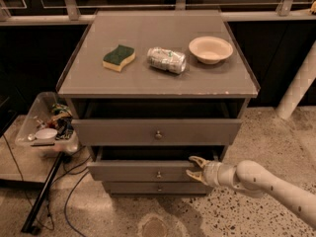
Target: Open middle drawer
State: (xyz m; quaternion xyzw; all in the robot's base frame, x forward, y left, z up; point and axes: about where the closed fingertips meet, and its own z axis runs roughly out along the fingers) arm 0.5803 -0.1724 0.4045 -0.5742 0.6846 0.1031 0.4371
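The grey cabinet (158,78) has three drawers. The middle drawer (143,171), a shallow grey front with a small round knob (158,174), stands pulled partly out, with a dark gap above it. My gripper (193,168) reaches in from the lower right at the right end of this drawer's front. Its fingers are spread, one at the front's top edge and one near its bottom edge. The taller top drawer (158,131) stands a little out. The lowest drawer (159,187) is pushed in.
On the cabinet top lie a green and yellow sponge (118,57), a crushed silver can (167,59) and a beige bowl (211,49). A clear bin of clutter (47,127) stands to the left, with cables and a black rod on the floor below it. A white post (298,88) stands at the right.
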